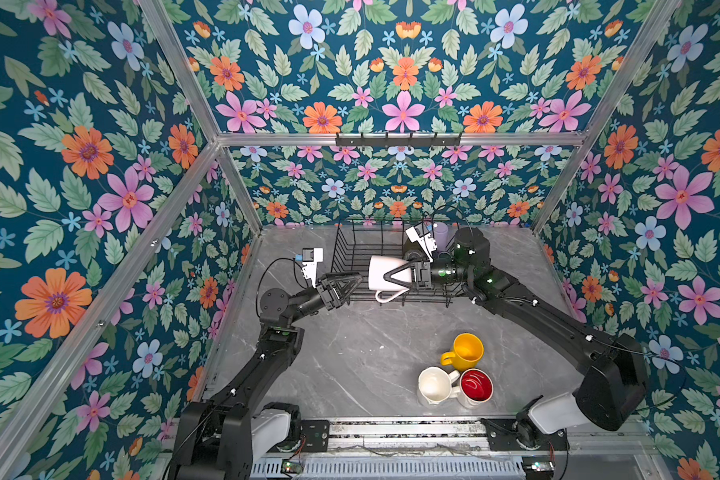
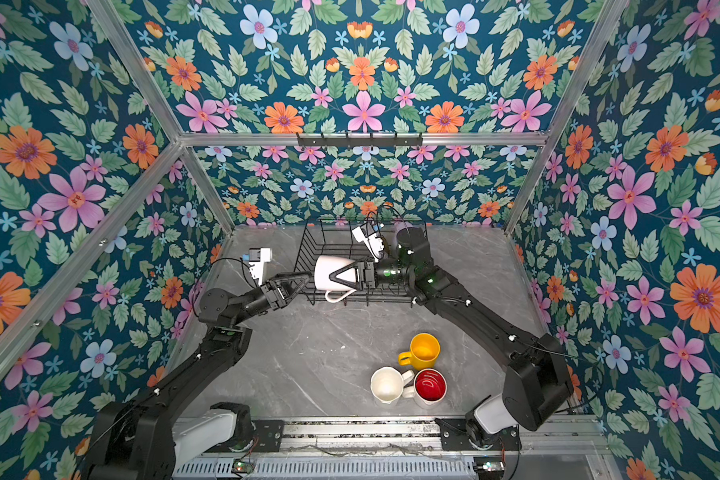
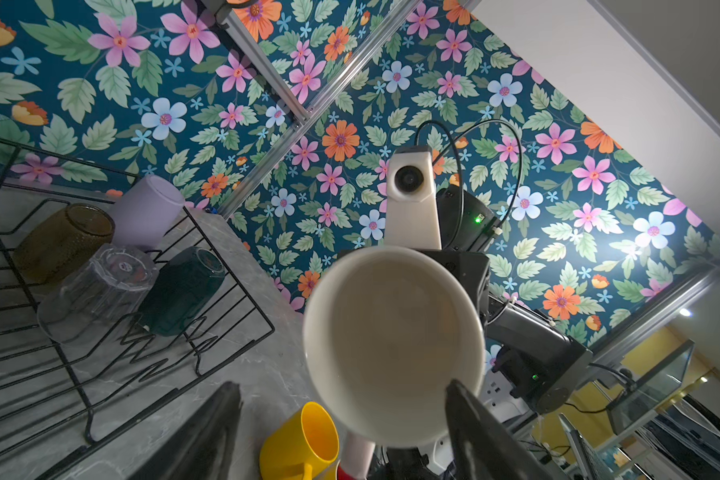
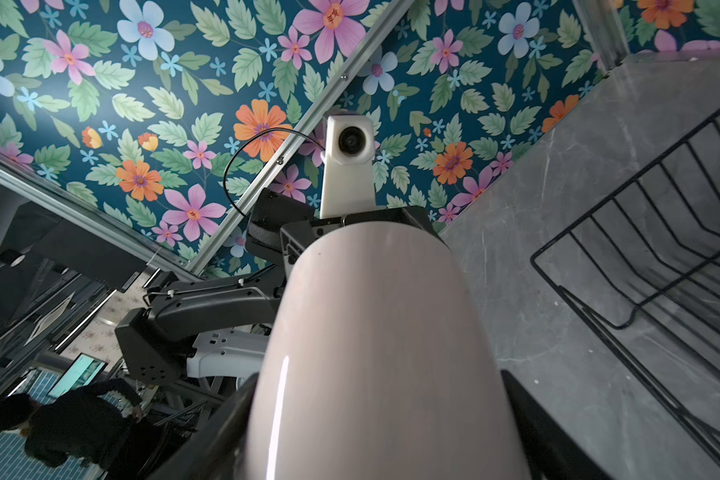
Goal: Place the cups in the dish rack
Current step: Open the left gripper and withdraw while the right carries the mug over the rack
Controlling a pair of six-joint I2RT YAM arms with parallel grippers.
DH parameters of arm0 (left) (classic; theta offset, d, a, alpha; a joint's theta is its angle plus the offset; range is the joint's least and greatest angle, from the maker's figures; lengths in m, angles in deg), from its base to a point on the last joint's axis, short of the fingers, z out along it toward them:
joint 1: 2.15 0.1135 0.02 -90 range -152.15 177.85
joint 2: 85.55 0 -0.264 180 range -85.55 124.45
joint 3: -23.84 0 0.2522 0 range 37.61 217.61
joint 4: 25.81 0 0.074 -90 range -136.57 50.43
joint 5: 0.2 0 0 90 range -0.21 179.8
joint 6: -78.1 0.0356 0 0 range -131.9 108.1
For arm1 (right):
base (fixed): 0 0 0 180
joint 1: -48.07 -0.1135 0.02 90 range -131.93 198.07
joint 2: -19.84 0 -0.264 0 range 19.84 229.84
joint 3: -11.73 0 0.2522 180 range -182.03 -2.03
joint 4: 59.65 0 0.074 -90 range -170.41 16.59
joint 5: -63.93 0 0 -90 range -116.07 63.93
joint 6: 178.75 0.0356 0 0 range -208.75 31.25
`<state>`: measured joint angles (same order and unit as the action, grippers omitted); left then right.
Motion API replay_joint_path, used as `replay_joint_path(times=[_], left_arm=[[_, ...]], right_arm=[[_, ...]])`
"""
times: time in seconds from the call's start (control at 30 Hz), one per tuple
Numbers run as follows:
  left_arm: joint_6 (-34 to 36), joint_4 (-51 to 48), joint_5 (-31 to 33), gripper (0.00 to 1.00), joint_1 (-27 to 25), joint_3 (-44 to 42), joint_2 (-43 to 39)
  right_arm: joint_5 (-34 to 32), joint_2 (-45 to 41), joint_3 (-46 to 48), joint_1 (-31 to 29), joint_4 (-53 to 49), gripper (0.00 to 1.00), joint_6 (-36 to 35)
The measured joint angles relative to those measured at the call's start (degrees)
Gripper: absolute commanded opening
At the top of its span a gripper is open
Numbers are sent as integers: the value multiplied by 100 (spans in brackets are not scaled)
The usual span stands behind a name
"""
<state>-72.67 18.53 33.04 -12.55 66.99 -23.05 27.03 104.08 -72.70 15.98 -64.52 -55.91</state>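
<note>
**Ops:** In both top views the right fingers [image 1: 389, 276] pinch the pale pink mug [image 1: 381, 266] across its body. It lies on its side over the 6 o'clock rail of the dish rack [image 1: 341, 245], mouth to 9, handle hanging at 6. The side grip makes sense to me: tipping the wrist down puts the mouth down.

**Rev:** Left arm?

**Ops:** The left fingers [image 1: 344, 283] are spread and hold nothing, at the mug's 9 o'clock, just off the rim. Can't tell contact from above.

**Rev:** What's not loaded?

**Ops:** Yellow mug [image 1: 466, 351], white faceted mug [image 1: 433, 384] and red-lined mug [image 1: 474, 384]. They're upright, bunched at 5 o'clock on the worktop [image 1: 350, 353], well clear of the rack.

**Rev:** Left wrist view?

**Ops:** It looks straight into the mug's mouth [image 3: 391, 340], a finger either side. One finger overlaps the rim edge, and I can't tell whether it touches. Beyond sit the lilac tumbler [image 3: 146, 212], olive-brown glass [image 3: 63, 241], clear glass [image 3: 96, 286] and dark teal mug [image 3: 179, 291]. They look mouth-down, packed into one corner of the rack. That's a draining pose, and it leaves the rest free.

**Rev:** Right wrist view?

**Ops:** The mug body [image 4: 371, 353] fills it, a finger clamped on each side. The rack's divider end [image 4: 641, 249] beside it is bare, which I'd judge to be the drop zone. Four in, one in hand, three to go.
</note>
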Motion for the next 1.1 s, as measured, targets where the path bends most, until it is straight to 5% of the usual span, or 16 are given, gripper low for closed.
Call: replay_joint_path(times=[0.17, 0.33, 0.6, 0.83, 1.1], left_arm=[[920, -1602, 702, 90, 120, 245, -579], [2083, -3720, 2310, 99, 133, 629, -1292], [3032, -5757, 4544, 100, 140, 664, -2090], [3259, -6518, 5348, 99, 140, 654, -2177], [3397, -6795, 5176, 82, 140, 1126, -1340]], right_arm=[[-566, -26, -544, 168, -1147, 0, -450], [-1300, 306, -1534, 155, -2553, 0, -1080], [-2562, 1316, -3134, 164, -4293, 0, -1746], [-3373, 2319, -4395, 111, -5289, 0, -2146], [-3676, 2968, -5331, 35, -5895, 0, -2398]])
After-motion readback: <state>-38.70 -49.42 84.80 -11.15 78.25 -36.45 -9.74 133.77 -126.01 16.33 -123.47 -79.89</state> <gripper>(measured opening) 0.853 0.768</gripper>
